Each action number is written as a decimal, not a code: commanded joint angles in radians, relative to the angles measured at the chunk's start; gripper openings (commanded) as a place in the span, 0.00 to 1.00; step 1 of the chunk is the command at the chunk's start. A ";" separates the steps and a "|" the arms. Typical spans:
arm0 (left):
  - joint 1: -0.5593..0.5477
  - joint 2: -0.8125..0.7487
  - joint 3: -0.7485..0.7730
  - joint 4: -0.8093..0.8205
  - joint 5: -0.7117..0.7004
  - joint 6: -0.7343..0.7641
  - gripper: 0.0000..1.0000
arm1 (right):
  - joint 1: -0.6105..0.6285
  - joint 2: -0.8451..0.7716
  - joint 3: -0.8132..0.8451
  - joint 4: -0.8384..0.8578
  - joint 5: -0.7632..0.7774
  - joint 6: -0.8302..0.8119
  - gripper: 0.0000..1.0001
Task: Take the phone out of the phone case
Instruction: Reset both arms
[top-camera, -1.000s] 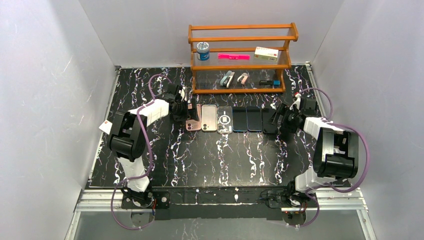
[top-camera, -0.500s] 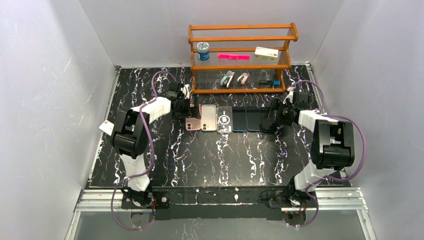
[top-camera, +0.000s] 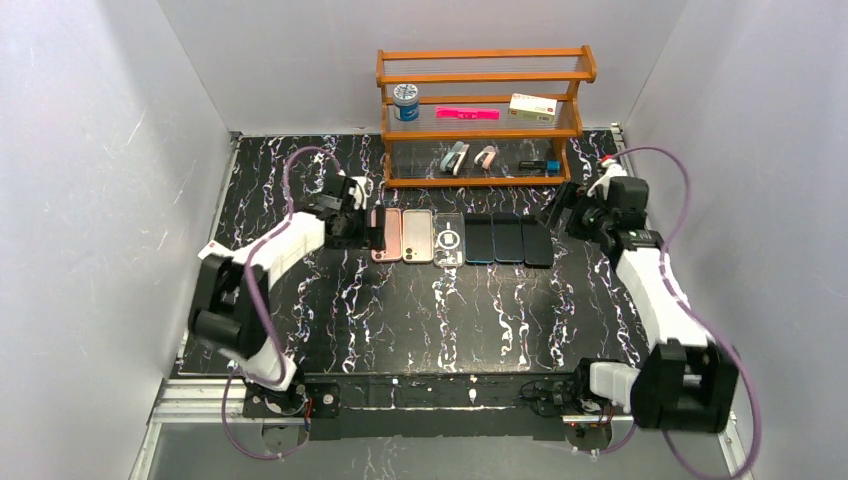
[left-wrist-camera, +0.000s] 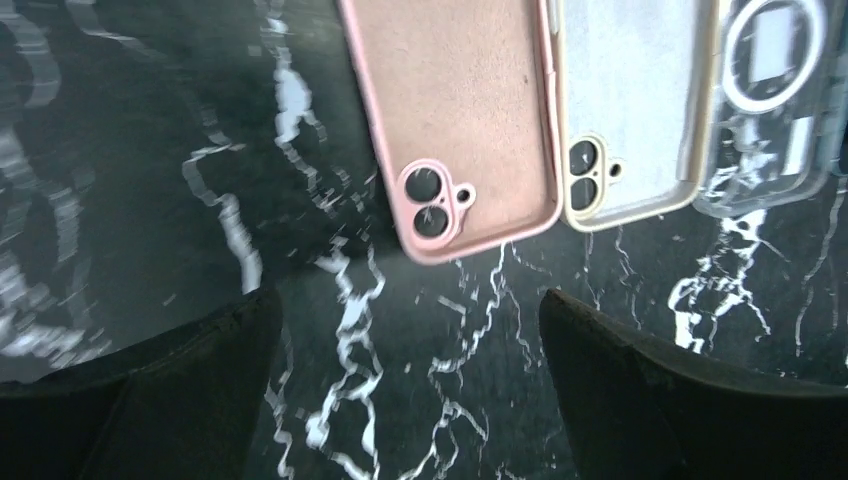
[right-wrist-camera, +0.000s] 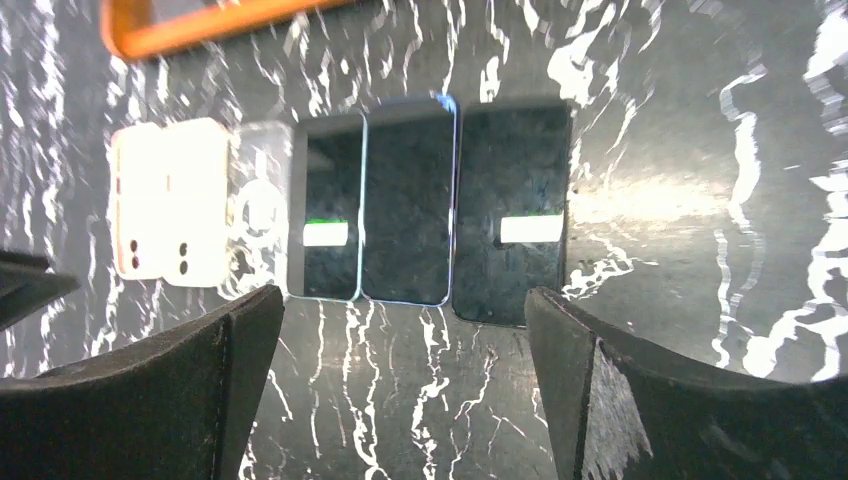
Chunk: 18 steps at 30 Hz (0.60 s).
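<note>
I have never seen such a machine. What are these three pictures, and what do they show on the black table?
This is a robot with two arms, the left arm and the right arm, fixed at the near edge of a table. The wide picture looks down from above and behind them. The other two come from a camera on each wrist, so the dark shapes at the bottom are the left fingers and the right fingers. Both pairs are open and hold nothing. In a row lie a pink case, a cream case, a clear case and three dark phones. A wooden shelf stands behind them.
</note>
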 joint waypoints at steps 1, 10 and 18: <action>-0.003 -0.324 -0.042 -0.066 -0.180 -0.034 0.98 | 0.001 -0.255 -0.021 -0.100 0.142 0.080 0.99; -0.002 -0.937 -0.145 -0.157 -0.375 -0.095 0.98 | 0.000 -0.744 -0.029 -0.224 0.221 -0.002 0.99; -0.003 -1.411 -0.323 -0.151 -0.589 -0.142 0.98 | 0.001 -0.964 -0.116 -0.233 0.349 -0.036 0.99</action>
